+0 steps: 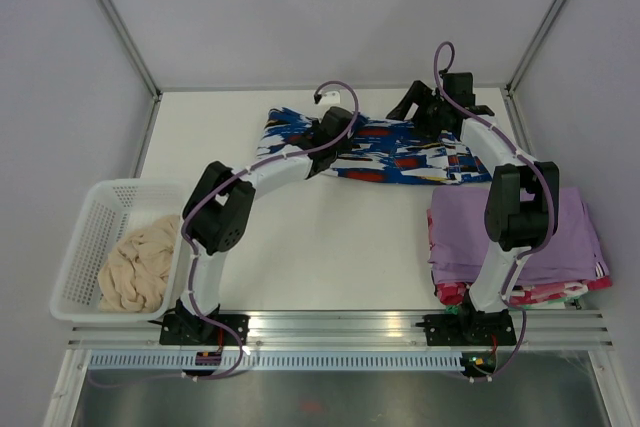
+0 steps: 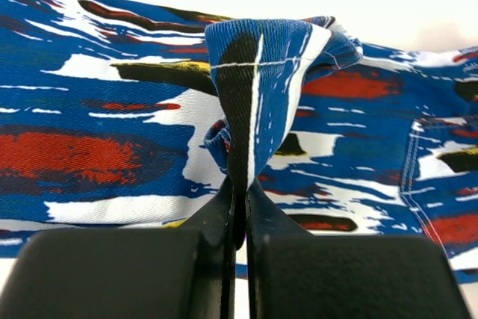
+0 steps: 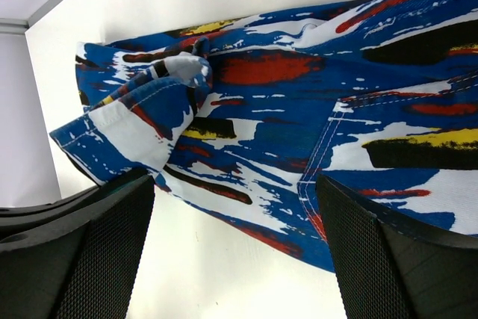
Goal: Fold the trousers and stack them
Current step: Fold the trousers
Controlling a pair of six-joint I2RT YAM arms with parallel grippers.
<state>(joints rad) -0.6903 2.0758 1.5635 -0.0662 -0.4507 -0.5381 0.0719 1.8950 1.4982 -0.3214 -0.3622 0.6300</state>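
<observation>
The trousers (image 1: 420,159), in a blue, white and black print with red and yellow flecks, lie spread at the back middle of the table. My left gripper (image 1: 330,130) is raised above their left part. In the left wrist view it (image 2: 239,207) is shut on a raised pinch of the trousers (image 2: 254,95). My right gripper (image 1: 415,107) is over the trousers' far edge. In the right wrist view it (image 3: 235,252) is open and empty, its fingers (image 3: 82,259) straddling the cloth edge (image 3: 299,110) well above the white table.
A white basket (image 1: 85,237) at the left edge holds a cream fluffy bundle (image 1: 140,267). A stack of folded lilac garments (image 1: 460,232) lies at the right, partly under the right arm, with a red-patterned layer (image 1: 540,294) beneath. An aluminium rail runs along the near edge.
</observation>
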